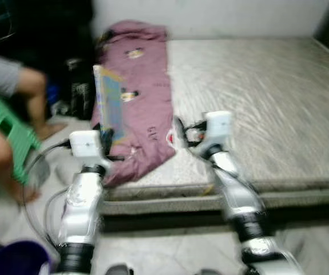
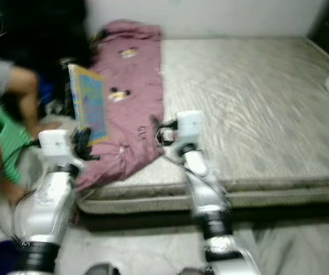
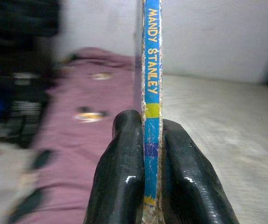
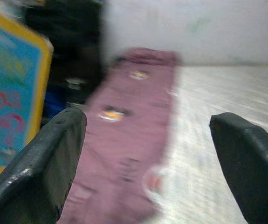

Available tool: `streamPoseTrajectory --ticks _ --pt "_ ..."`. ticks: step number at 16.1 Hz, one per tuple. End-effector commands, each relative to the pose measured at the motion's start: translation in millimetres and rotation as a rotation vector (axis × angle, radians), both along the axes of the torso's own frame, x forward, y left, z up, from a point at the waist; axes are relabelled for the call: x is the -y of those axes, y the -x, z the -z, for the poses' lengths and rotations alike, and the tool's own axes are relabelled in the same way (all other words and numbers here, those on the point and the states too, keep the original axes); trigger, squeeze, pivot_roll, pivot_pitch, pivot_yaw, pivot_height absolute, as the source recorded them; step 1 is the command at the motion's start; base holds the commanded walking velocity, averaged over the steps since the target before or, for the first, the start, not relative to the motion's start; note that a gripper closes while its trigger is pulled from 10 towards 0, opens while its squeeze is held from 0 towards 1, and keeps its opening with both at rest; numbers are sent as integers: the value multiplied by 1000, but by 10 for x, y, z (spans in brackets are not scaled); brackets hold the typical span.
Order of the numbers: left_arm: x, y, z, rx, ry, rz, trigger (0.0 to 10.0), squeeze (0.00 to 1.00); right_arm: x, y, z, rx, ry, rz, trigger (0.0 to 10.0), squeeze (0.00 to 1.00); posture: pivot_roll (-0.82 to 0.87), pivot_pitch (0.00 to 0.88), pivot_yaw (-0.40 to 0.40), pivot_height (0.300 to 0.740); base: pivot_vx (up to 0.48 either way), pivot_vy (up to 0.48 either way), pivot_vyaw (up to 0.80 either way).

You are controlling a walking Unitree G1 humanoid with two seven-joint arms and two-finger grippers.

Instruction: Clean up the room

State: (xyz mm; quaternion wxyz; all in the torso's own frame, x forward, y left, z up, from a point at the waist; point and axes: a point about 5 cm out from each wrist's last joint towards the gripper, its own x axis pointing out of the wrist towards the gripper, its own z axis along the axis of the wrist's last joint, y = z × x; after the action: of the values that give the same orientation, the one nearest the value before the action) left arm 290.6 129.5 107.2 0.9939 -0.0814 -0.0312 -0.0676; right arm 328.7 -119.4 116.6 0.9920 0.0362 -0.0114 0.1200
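A thin picture book is held upright by its lower edge, clamped between the two black fingers of the left gripper; the spine, lettered "MANDY STANLEY", faces the wrist camera. It is carried at the near left corner of the mattress, well above the maroon blanket spread down the mattress's left side. An upright carry by the edge is probably meant to keep the book clear of the bedding while a place for it is sought. The right gripper is held out over the mattress beside the blanket's near end, its jaws spread wide and empty, presumably free for the next item. Left of the mattress, a person's legs and a green plastic stool are seen, blurred.
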Motion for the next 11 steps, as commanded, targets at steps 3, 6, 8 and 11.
streamPoseTrajectory --ticks 3,6,8,11 --pt "39 -9 -110 60 -4 35 10000 0 -62 -7 -20 3 -12 -4 10000 0 -120 5 0 740 312 0 0" --pt "43 -6 -111 61 -1 41 10000 0 -60 -1 -17 2 -12 -2 10000 0 -122 11 3 740 354 0 0" --pt "50 -9 -114 62 0 47 10000 0 -61 -5 -17 2 -12 1 10000 0 -121 10 3 740 371 0 0" --pt "47 -15 -113 61 -1 48 10000 0 -65 -9 -18 2 -11 1 10000 0 -121 9 4 740 371 0 0"
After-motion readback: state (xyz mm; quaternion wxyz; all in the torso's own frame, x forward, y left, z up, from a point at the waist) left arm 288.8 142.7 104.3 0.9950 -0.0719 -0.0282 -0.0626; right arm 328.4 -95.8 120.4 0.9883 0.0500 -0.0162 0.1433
